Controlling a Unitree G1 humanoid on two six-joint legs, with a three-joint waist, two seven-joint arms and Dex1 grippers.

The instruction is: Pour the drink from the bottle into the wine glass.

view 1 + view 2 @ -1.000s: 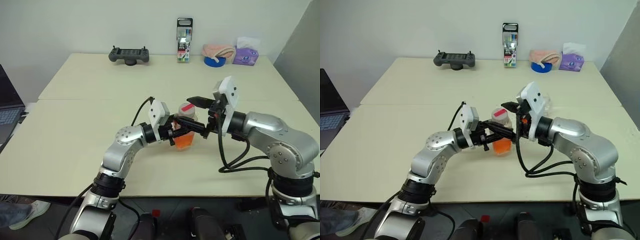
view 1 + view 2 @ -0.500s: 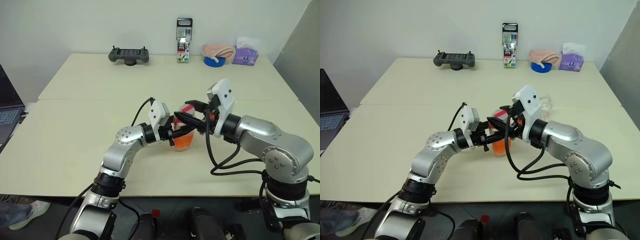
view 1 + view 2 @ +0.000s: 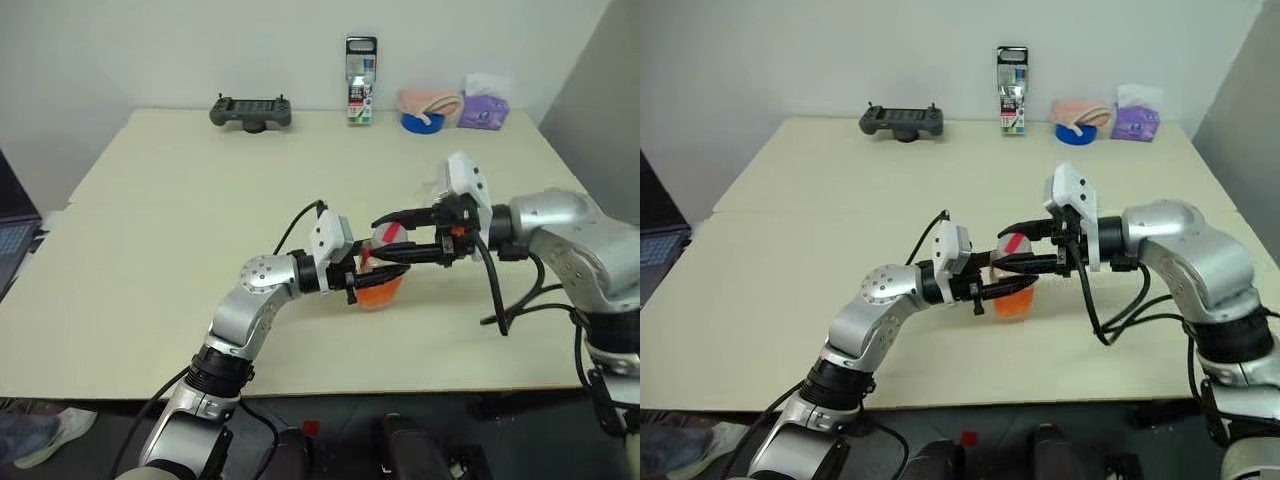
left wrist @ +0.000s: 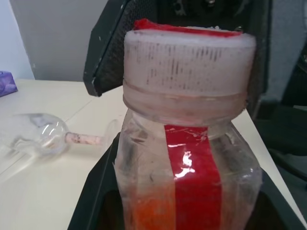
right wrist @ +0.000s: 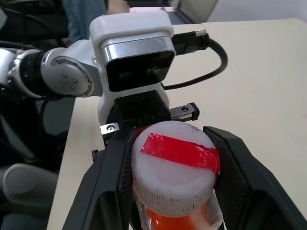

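Observation:
The bottle (image 4: 187, 158) stands upright just above the table, with the orange drink (image 3: 378, 292) in its lower part. My left gripper (image 3: 383, 279) reaches in from the left and is shut on the bottle's body. From the right, my right gripper (image 3: 379, 240) comes in nearly level and is shut on the bottle's white cap (image 5: 175, 167), one finger on each side of it. A strip of red tape crosses the top of the cap. The wine glass (image 4: 43, 136) lies on its side on the table beyond the bottle.
Along the far edge of the beige table (image 3: 180, 200) sit a black game controller (image 3: 250, 110), a tall marker pack (image 3: 360, 67), a pink cloth over a blue roll (image 3: 428, 103) and a purple tissue pack (image 3: 484, 108). A laptop (image 3: 10, 240) shows at the left edge.
My right gripper went from open at the right of the cap to shut around it, and its arm swung out to the right. The left gripper kept its hold. The whole picture also shifted.

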